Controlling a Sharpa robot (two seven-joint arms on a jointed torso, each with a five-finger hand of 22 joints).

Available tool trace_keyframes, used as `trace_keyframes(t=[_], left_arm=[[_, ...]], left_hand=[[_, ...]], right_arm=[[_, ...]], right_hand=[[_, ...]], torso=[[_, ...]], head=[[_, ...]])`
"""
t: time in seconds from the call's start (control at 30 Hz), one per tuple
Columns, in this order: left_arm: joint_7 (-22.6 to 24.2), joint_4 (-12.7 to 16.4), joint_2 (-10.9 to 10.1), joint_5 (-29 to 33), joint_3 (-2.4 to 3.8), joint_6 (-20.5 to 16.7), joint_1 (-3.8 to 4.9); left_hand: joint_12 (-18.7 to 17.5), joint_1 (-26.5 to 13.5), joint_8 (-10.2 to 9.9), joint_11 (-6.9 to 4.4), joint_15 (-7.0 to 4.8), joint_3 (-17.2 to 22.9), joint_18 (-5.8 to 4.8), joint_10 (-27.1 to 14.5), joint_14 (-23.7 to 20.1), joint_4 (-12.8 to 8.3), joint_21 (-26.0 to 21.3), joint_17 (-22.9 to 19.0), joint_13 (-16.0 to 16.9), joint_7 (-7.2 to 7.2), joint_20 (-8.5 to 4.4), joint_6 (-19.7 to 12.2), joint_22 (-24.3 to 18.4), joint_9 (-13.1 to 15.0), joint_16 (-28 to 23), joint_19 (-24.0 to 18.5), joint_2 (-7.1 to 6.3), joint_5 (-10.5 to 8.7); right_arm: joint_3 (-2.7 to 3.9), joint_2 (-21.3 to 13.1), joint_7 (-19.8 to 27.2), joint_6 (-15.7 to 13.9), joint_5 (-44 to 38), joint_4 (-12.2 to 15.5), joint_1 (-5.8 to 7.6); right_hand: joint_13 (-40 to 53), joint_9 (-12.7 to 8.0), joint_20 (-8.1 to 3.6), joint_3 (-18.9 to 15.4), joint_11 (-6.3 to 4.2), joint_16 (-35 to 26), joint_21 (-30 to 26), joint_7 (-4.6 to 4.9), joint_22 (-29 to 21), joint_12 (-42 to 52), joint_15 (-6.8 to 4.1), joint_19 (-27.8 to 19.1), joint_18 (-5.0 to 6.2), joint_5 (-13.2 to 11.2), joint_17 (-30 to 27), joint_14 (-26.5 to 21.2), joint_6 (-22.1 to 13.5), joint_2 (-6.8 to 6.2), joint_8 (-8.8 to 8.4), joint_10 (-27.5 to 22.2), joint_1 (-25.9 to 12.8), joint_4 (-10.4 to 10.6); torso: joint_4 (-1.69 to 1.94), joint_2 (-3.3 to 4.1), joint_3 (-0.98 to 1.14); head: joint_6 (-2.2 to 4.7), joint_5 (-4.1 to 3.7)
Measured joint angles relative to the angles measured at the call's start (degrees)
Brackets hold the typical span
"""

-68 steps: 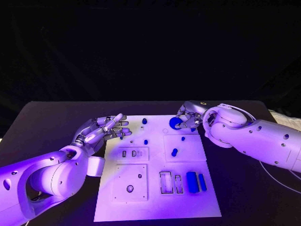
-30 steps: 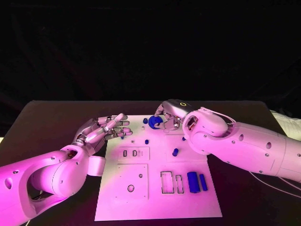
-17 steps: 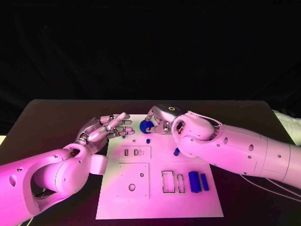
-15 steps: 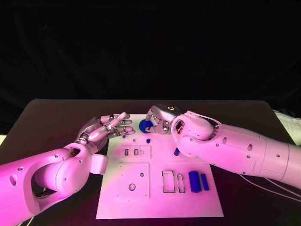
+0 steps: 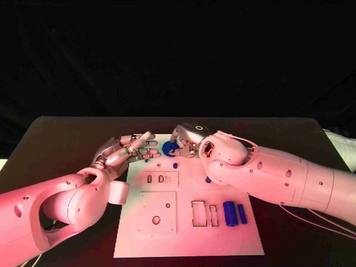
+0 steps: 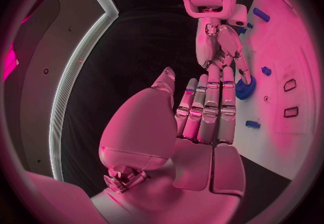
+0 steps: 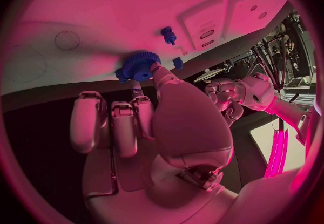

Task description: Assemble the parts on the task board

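Right hand point(image 5: 188, 143) pinches blue gear point(image 5: 171, 149) above task board point(image 5: 186, 222).

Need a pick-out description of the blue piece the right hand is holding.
Start at the white task board mid-table and go to its far edge, between the two hands. There the right hand holds a round blue gear with a ridged rim, bigger than the small blue pegs nearby.

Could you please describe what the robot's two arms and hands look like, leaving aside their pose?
Both arms are bulky, smooth white shells with small dark holes. The left hand and right hand are silver, jointed and many-fingered. A thin cable trails beneath the right arm.
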Motion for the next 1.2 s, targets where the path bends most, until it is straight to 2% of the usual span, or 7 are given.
trace_keyframes(t=[0.27,0.5,0.63,0.77,0.87,1.0,1.2], left_arm=[[-0.1,-0.1,0.0,0.0,0.0,0.1,0.0],[-0.1,-0.1,0.0,0.0,0.0,0.2,0.0],[-0.1,-0.2,0.0,0.0,0.0,0.2,0.0],[-0.1,-0.3,0.0,0.0,-0.02,0.3,0.0],[-0.1,-0.4,-0.2,0.0,-0.02,0.3,0.0],[-0.1,-0.5,-0.5,0.0,-0.01,0.3,-0.01],[-0.1,-0.9,-0.5,0.0,-0.01,0.4,-0.01]], left_hand=[[-0.1,0.0,0.0,0.0,0.0,0.0,0.0,0.0,0.0,0.0,0.0,0.0,0.0,0.0,0.0,0.0,0.0,0.0,0.0,0.0,0.0,0.0],[-0.2,0.0,0.0,0.0,0.0,0.0,-0.01,0.0,0.0,0.0,0.0,0.0,0.0,0.0,0.0,0.0,0.0,0.0,-0.2,0.0,0.0,0.0],[-0.2,0.0,-0.2,0.0,0.0,0.0,0.0,0.0,0.0,0.0,-0.2,0.0,0.0,0.0,0.0,0.0,0.0,0.0,-0.2,0.0,0.0,0.0],[-0.2,0.0,-0.2,0.0,0.0,0.0,-0.01,0.0,0.0,0.0,-0.2,0.0,0.0,0.0,0.0,0.0,0.0,0.0,-0.2,0.0,0.0,0.0],[-0.2,0.0,-0.2,0.0,0.0,0.0,0.0,0.0,0.0,0.0,-0.2,0.0,0.0,0.0,0.0,0.0,0.0,0.0,-0.2,0.0,0.0,0.0],[-0.2,0.0,-0.2,0.0,0.0,0.0,-0.01,0.0,0.0,0.0,-0.2,0.0,0.0,0.0,0.0,0.0,0.0,0.0,-0.2,0.0,0.0,0.0],[-0.2,0.0,-0.2,0.0,0.0,0.0,-0.01,0.0,0.0,0.0,-0.2,0.1,0.0,0.0,0.0,0.0,0.0,0.0,-0.2,0.0,0.0,0.0]], right_arm=[[-0.09,0.1,0.0,0.5,0.1,-0.3,-0.02],[-0.11,-0.3,0.1,0.6,0.4,-0.3,-0.04],[-0.11,-1.5,0.2,0.0,0.8,0.7,-0.14],[0.07,-4.9,1.2,-2.4,1.9,3.2,-0.43],[0.64,-9.2,3.7,-4.8,4.1,5.5,-0.5],[1.31,-15.2,9.9,-6.5,8.5,7.5,-0.36],[1.61,-21.7,19.2,-7.1,14.5,7.3,-0.41]], right_hand=[[0.0,-0.2,0.87,-2.7,0.72,0.0,0.0,0.96,-0.2,-1.9,0.59,-0.2,0.01,0.6,0.0,0.0,-3.7,-3.33,-1.1,-0.1,-5.4,4.0],[0.0,-0.2,0.86,-3.6,0.91,0.0,0.0,0.95,-0.1,-2.1,0.73,-0.2,0.01,0.8,0.0,0.1,-4.1,-3.21,-1.09,-0.3,-6.7,5.3],[0.0,0.0,1.07,-3.8,0.91,0.0,0.2,0.91,0.0,-1.9,0.73,0.0,0.01,2.8,0.0,0.1,-4.0,-2.6,-1.1,-0.3,-7.3,5.5],[0.0,0.1,1.07,-3.8,0.91,0.0,0.2,0.63,0.1,-1.7,0.73,0.0,0.01,4.1,0.0,0.1,-3.7,-2.51,-1.1,-0.3,-7.3,5.5],[0.0,0.2,1.07,-2.9,0.91,0.0,0.2,0.84,0.2,-1.7,0.73,0.0,0.01,4.1,0.0,0.1,-3.5,-1.33,-1.1,-0.3,-5.4,4.5],[0.0,0.2,1.07,-1.8,0.91,0.0,0.5,0.84,0.6,-1.9,0.73,0.0,0.01,3.2,0.0,0.1,-3.5,-0.95,-1.1,-0.3,-0.9,1.3],[0.0,0.2,1.07,-2.1,0.91,0.0,0.5,0.87,0.9,-2.3,0.73,0.0,0.01,2.7,0.0,0.1,-3.6,-2.19,-1.09,-0.3,1.2,-0.8]], torso=[[0.0,-0.01,0.0],[-0.04,-0.01,0.0],[-0.03,-0.01,0.04],[-0.09,-0.03,0.08],[-0.24,-0.09,0.08],[-0.75,-0.21,0.13],[-1.74,-0.36,0.32]], head=[[-0.16,0.08],[-0.15,0.16],[-0.15,0.21],[-0.19,0.36],[-0.12,0.53],[0.16,0.98],[0.55,1.15]])
